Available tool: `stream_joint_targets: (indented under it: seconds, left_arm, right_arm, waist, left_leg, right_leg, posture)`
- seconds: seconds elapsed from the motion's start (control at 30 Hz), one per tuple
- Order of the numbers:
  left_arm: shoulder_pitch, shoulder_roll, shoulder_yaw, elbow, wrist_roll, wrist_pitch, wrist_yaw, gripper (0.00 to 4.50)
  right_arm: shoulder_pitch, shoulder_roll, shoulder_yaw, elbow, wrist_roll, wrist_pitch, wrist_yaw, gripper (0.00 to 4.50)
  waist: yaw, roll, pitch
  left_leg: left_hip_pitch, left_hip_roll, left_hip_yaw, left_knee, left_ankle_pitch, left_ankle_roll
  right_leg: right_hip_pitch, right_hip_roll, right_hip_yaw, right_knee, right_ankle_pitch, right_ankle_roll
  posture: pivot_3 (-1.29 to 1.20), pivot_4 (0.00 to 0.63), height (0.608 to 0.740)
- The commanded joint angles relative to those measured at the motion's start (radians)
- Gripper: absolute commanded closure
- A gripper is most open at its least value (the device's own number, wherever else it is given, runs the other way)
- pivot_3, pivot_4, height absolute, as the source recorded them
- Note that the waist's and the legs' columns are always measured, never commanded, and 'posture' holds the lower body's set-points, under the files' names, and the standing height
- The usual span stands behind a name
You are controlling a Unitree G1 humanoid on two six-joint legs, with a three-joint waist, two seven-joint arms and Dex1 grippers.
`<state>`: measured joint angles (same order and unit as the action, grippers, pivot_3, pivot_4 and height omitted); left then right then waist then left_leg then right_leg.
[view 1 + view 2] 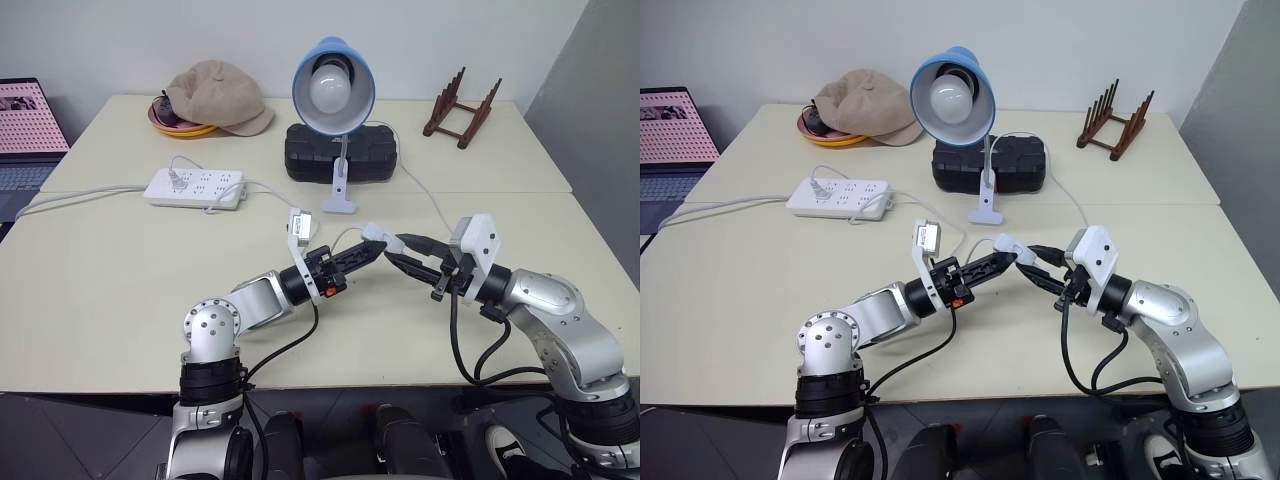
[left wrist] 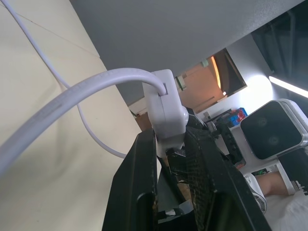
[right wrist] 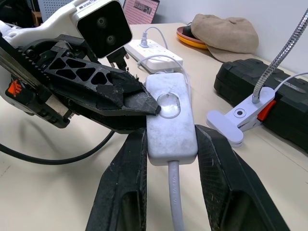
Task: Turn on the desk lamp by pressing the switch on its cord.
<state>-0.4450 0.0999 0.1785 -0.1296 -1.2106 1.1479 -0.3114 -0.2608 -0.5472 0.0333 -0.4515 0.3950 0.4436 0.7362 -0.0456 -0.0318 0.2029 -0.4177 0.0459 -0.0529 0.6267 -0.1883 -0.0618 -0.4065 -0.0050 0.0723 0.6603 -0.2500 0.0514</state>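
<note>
1. Right gripper (image 3: 166, 144) clamped on the sides of the switch (image 3: 169, 118), lifted above the table (image 1: 120, 300).
2. Left gripper (image 3: 144, 107) slightly open, a fingertip on the round button.
3. Switch likely light, hard, smooth plastic; side grip best, button left free.
4. Cord (image 1: 425, 200) thin and limp, trailing back.
5. Lamp (image 1: 333, 85) at the far side, bulb apparently unlit.

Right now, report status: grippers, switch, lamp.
Right gripper shut on the switch, held off the table. Left gripper slightly open, fingertip on its button. Desk lamp bulb not visibly lit. Nothing in the way.
</note>
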Motion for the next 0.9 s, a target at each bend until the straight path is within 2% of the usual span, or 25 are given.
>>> stream_joint_targets:
  seconds: [0.03,0.23,0.43,0.47,0.53,0.77,0.9]
  left_arm:
    - [-0.011,0.006,0.003,-0.042,-0.021,-0.026,-0.009,3.21]
    - [-0.025,0.006,0.008,-0.021,-0.039,-0.027,0.012,2.02]
    - [-0.024,0.002,0.01,-0.02,-0.062,-0.033,0.024,2.02]
    - [-0.022,-0.001,0.011,-0.019,-0.065,-0.036,0.029,2.38]
    - [-0.019,-0.002,0.013,-0.023,-0.077,-0.038,0.028,2.61]
    - [-0.006,0.001,0.012,-0.041,-0.109,-0.033,0.039,3.92]
    - [-0.008,0.003,0.011,-0.038,-0.121,-0.035,0.047,3.99]
  right_arm:
    - [-0.002,0.0,-0.007,-0.045,0.005,-0.027,0.0,3.43]
    - [-0.002,-0.001,-0.006,-0.049,0.005,-0.027,0.001,3.43]
    - [-0.008,-0.004,-0.006,-0.047,0.006,-0.025,0.005,3.43]
    - [-0.008,-0.005,-0.006,-0.046,0.005,-0.026,0.006,3.43]
    - [-0.007,-0.005,-0.007,-0.047,0.006,-0.025,0.006,3.43]
    - [0.001,-0.005,-0.007,-0.053,0.006,-0.024,0.006,3.43]
    - [0.004,-0.004,-0.008,-0.058,0.007,-0.023,0.003,3.43]
  waist:
    - [0.0,0.0,0.0]
    - [0.0,0.0,0.0]
    - [0.0,0.0,0.0]
    - [0.0,0.0,0.0]
    - [0.0,0.0,0.0]
    - [0.001,0.0,0.0]
    - [0.001,0.0,0.0]
  left_leg:
    - [0.0,0.0,0.0,0.0,0.0,0.0]
    - [0.0,0.0,0.0,0.0,0.0,0.0]
    - [0.0,0.0,0.0,-0.001,0.0,0.0]
    - [0.0,0.0,0.0,-0.001,0.0,0.0]
    - [0.0,0.0,0.0,-0.001,0.0,0.0]
    - [0.0,0.0,0.0,-0.001,0.0,0.0]
    - [-0.001,0.0,0.0,-0.001,0.0,0.0]
  right_leg:
    - [0.0,0.0,0.0,0.0,0.0,0.0]
    - [0.0,0.0,0.0,-0.001,0.0,0.0]
    - [0.0,0.0,0.0,-0.001,0.0,0.0]
    - [0.0,0.0,0.0,-0.001,0.0,0.0]
    - [0.0,0.0,0.0,-0.002,0.0,0.0]
    - [0.0,0.0,0.0,-0.002,0.0,0.0]
    - [0.0,0.0,0.0,-0.002,0.0,0.0]
  posture:
    - [0.0,0.15,0.74]
    - [0.0,0.15,0.74]
    - [0.0,0.15,0.74]
    - [0.0,0.15,0.74]
    - [0.0,0.15,0.74]
    - [0.0,0.15,0.74]
    - [0.0,0.15,0.74]
